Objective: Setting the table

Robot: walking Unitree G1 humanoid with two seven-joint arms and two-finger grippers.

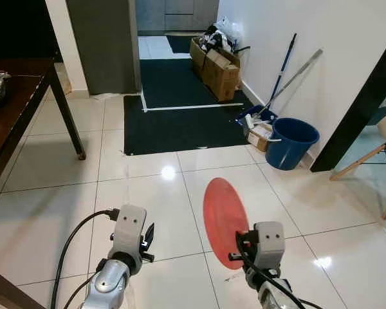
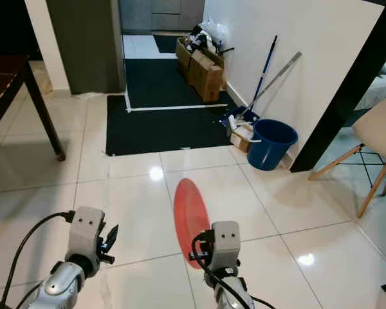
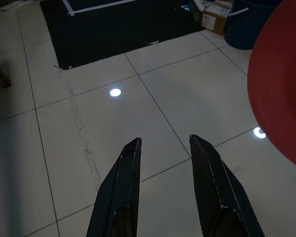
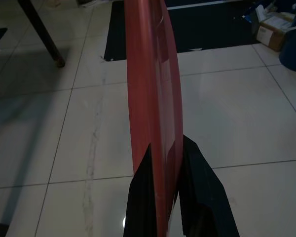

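Since the right gripper only had the red plate pinched by its rim, with both black fingers clamped on the lower edge and the disc standing on edge above them, I'd say the big worry was slippage. A thin rim hold like that leaves most of the plate sticking out past the fingers, so any jolt while walking could let it pivot or slide out, and those glossy white floor tiles wouldn't be kind to it. The dark wooden table sat off to the robot's left, with only its far corner, right edge, one leg and part of another in the head view, so a turn was probably needed, and swinging an upright plate round near that corner could clip it. It would also have to be tipped flat before going down, another chance for the grip to shift. The blue bucket, mop handles and cardboard boxes along the right wall were well apart from the arms, so no bother. The left gripper was held out over bare floor, fingers parted, carrying nothing. As for the plate: plain, round, flat, smooth red all over, looked like plastic but hard to be sure, and it was up in the air, not resting on anything.
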